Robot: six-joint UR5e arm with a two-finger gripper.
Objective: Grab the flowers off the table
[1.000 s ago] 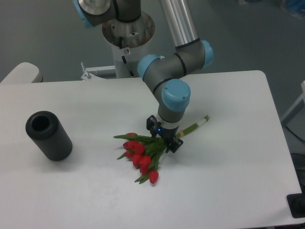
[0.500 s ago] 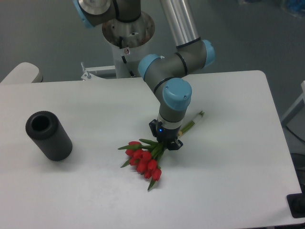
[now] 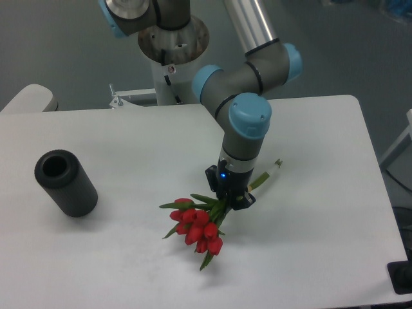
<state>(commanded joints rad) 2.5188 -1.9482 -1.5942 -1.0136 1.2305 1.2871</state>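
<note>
The flowers (image 3: 196, 226) are a small bunch of red tulips with green stems and leaves. My gripper (image 3: 230, 198) is shut on the stems near the middle of the bunch. The red buds hang down to the lower left of the gripper. The pale stem ends (image 3: 269, 172) stick out to the upper right. The bunch looks lifted off the white table (image 3: 129, 270), with the buds tilted downward. The fingertips are partly hidden by the leaves.
A dark grey cylinder (image 3: 65, 182) stands on the left part of the table. The robot's base column (image 3: 172, 48) stands behind the table's far edge. The table's right edge (image 3: 380, 193) is near.
The gripper has risen and shifted slightly right and toward the front with the flowers held. The buds now hang higher than before.
</note>
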